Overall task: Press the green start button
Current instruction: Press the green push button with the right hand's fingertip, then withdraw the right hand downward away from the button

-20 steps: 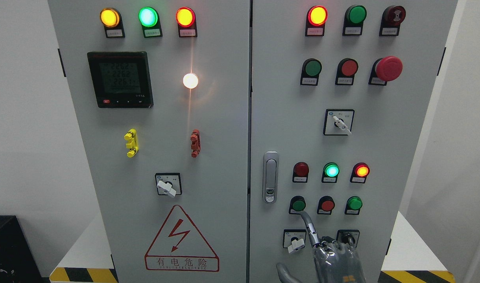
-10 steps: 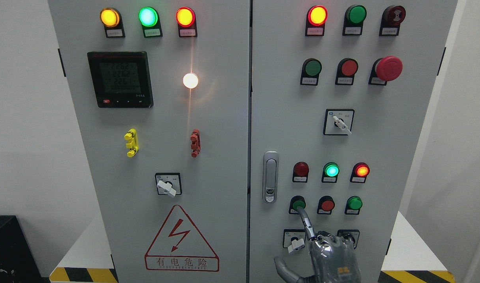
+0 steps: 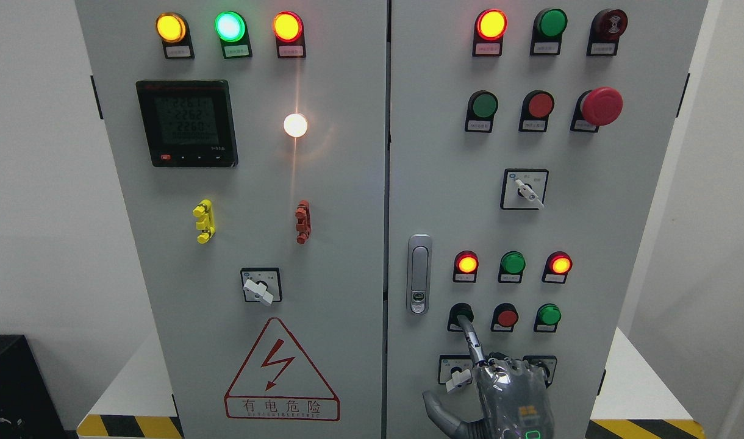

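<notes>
The right hand [image 3: 511,396] rises from the bottom edge, index finger [image 3: 471,337] extended, other fingers curled, holding nothing; its tip covers the green start button [image 3: 461,314] — lower right cabinet door [image 3: 591,244], leftmost of three; above, the left red indicator lamp [image 3: 467,264] glows.

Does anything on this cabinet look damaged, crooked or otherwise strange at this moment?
Nothing looks damaged or askew. The right hand has one extended finger on the green start button in the lower right door, hiding most of it. The selector switches sit turned at an angle, which seems to be their normal setting.
</notes>
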